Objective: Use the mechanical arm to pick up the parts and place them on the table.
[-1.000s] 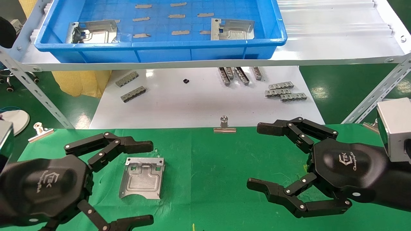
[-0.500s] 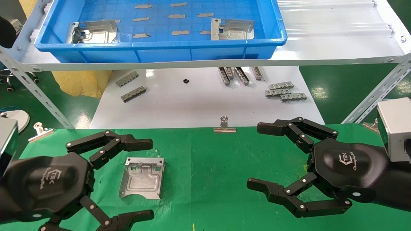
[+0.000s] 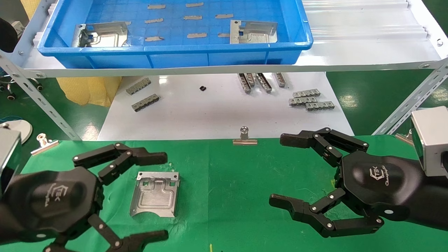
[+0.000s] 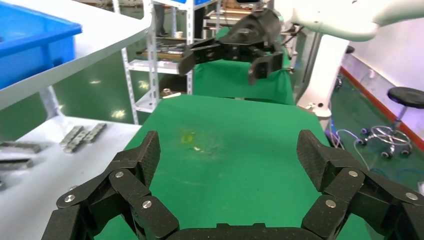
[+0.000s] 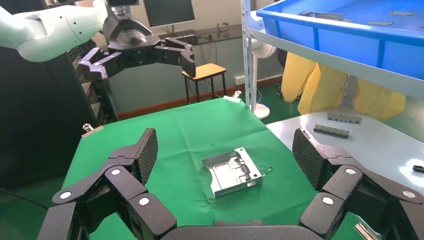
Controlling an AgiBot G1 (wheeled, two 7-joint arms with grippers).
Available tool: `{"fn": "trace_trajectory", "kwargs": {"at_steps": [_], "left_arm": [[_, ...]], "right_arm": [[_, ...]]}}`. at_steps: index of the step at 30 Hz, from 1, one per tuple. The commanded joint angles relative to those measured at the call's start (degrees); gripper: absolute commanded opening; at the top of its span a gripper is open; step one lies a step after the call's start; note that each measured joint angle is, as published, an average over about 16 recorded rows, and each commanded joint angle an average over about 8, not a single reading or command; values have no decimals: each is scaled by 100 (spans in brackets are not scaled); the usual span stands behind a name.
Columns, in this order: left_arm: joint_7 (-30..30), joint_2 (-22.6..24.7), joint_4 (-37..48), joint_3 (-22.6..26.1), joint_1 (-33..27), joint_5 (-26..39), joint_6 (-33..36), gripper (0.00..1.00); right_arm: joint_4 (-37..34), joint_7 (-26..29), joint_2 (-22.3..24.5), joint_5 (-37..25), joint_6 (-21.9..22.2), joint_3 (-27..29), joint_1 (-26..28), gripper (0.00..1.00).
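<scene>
One silvery stamped part [image 3: 154, 194] lies flat on the green table [image 3: 231, 182], also seen in the right wrist view [image 5: 232, 171]. Two more parts sit in the blue tray: one at its left [image 3: 101, 35], one at its right [image 3: 252, 32]. My left gripper [image 3: 155, 196] is open and empty, raised above the table, its fingers either side of the lying part as seen from the head. My right gripper [image 3: 285, 171] is open and empty, hovering over the table's right half. In the left wrist view my left gripper [image 4: 227, 157] faces bare green cloth.
The blue tray [image 3: 175, 52] stands on a raised white shelf [image 3: 367, 52] with angled steel legs. Small grey ridged bars [image 3: 309, 99] lie on the lower white surface. Silver binder clips [image 3: 245, 138] hold the cloth's far edge.
My left gripper has stayed almost in place above the lying part. The right arm and the part have not moved.
</scene>
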Motion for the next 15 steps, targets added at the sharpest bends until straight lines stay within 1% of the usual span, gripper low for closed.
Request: {"fn": "trace_trajectory", "kwargs": {"at_steps": [1,15], "left_arm": [[1,0,2,1,-1,0,0,100],[5,-2,5,8,-4,-4,0,100]], "right_arm": [[7,6,-5,-9,-8,9,1,100],[107,105,-86,-153,-129,150,14,100]]}}
